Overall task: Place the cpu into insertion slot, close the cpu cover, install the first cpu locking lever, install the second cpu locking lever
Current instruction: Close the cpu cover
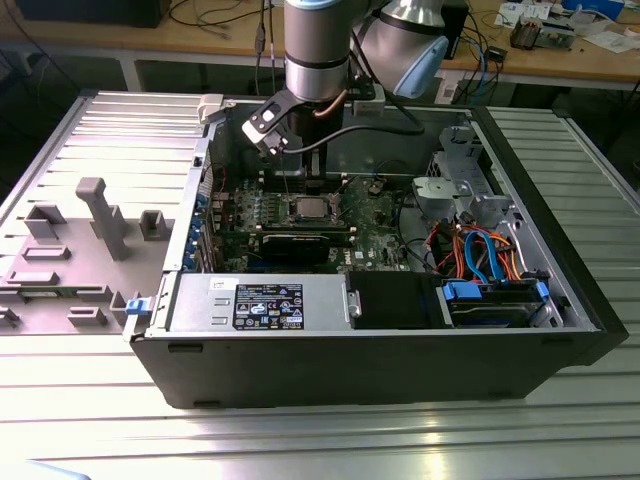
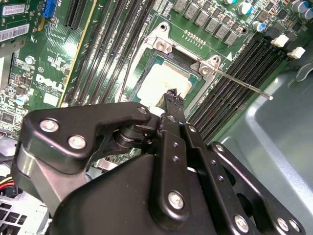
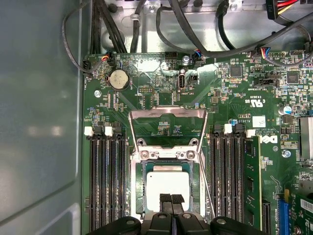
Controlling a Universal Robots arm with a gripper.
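The cpu (image 3: 168, 182), a silver-grey square, lies flat in the insertion slot (image 3: 145, 169) on the green board, and also shows as cpu (image 2: 164, 81) in the second wrist view. The cpu cover (image 3: 166, 116) stands swung open behind the slot, with the board visible through its window. A thin locking lever (image 2: 239, 84) sticks out unlatched beside the slot. My gripper (image 3: 170, 199) is shut, its black fingertips (image 2: 173, 98) pressed together with nothing between them, just over the cpu's near edge. In the exterior view the arm (image 1: 315, 60) hangs over the slot (image 1: 308, 208).
Long black memory slots (image 3: 105, 181) flank the socket on both sides. The open case (image 1: 380, 370) holds a power supply (image 1: 265, 302), a black card (image 1: 295, 245), a drive cage (image 1: 460, 190) and bundled cables (image 1: 480, 255). A grey fixture (image 1: 100, 215) stands on the table at the exterior view's left.
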